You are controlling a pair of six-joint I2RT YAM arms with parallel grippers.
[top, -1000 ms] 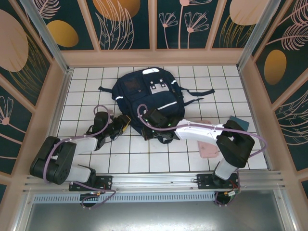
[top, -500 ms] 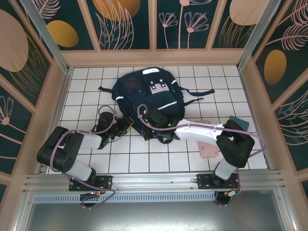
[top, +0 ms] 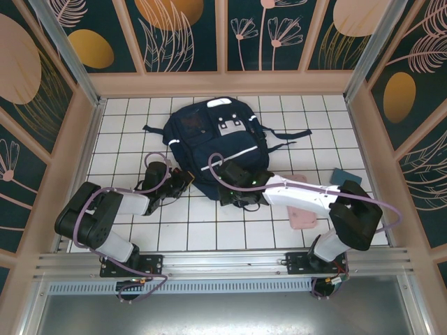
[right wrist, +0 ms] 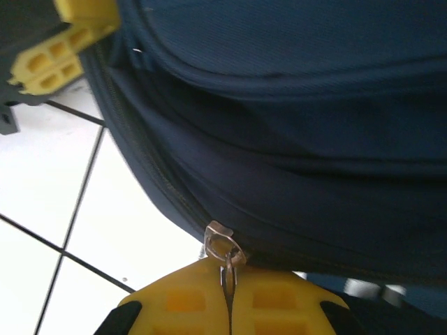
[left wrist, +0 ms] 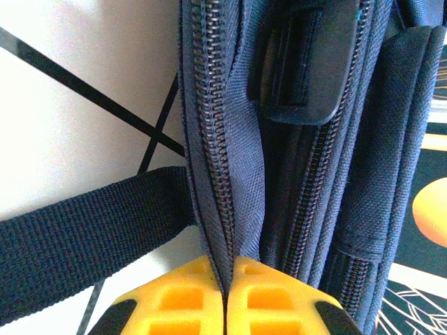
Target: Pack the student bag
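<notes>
The student bag (top: 216, 139), a big navy-blue backpack, lies flat on the white tiles at mid-table. My left gripper (top: 183, 180) is at its near left edge. In the left wrist view the yellow fingers (left wrist: 181, 293) are shut on the bag's fabric (left wrist: 307, 174) along a zipper seam (left wrist: 216, 174). My right gripper (top: 230, 190) is at the bag's near edge. In the right wrist view it (right wrist: 229, 276) is shut on a small metal zipper pull (right wrist: 223, 246) under the bag's bulging side (right wrist: 293, 105). The left gripper's fingers (right wrist: 63, 42) show at top left there.
A flat pink case (top: 304, 218) and a small dark teal book (top: 343, 176) lie on the tiles to the right, near the right arm. Black straps (top: 290, 134) trail from the bag; one strap (left wrist: 84, 237) lies beside the left fingers. Wooden walls ring the table.
The left arm reached in to the bag's left edge and its jaws closed on the seam fabric. The right arm's elbow swung right, the gripper still shut at the bag's near edge.
</notes>
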